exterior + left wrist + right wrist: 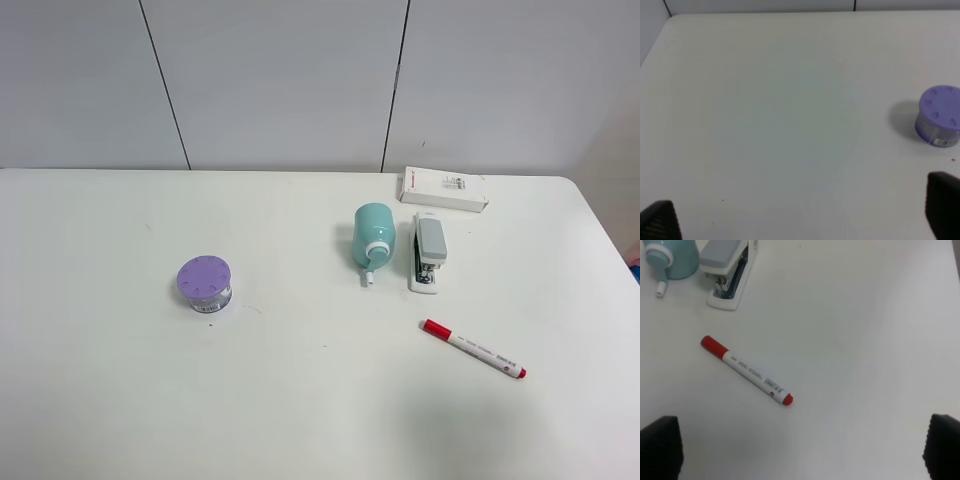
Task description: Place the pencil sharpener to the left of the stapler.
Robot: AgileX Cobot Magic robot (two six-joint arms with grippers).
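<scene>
The pale teal pencil sharpener (373, 235) lies on the white table (300, 400), its white collar and stub pointing toward the front edge. Directly to its right, a small gap apart, lies the grey-topped stapler (429, 252). The right wrist view catches both at its edge: pencil sharpener (671, 259) and stapler (729, 271). My right gripper (801, 445) is open with nothing between its fingers, hovering near the marker. The left gripper (801, 212) is open too, over bare table beside the purple jar. Neither gripper shows in the high view.
A purple-lidded round jar (204, 284) stands left of centre. A red-capped white marker (473, 349) lies in front of the stapler. A flat white box (444, 188) rests behind the stapler near the back wall.
</scene>
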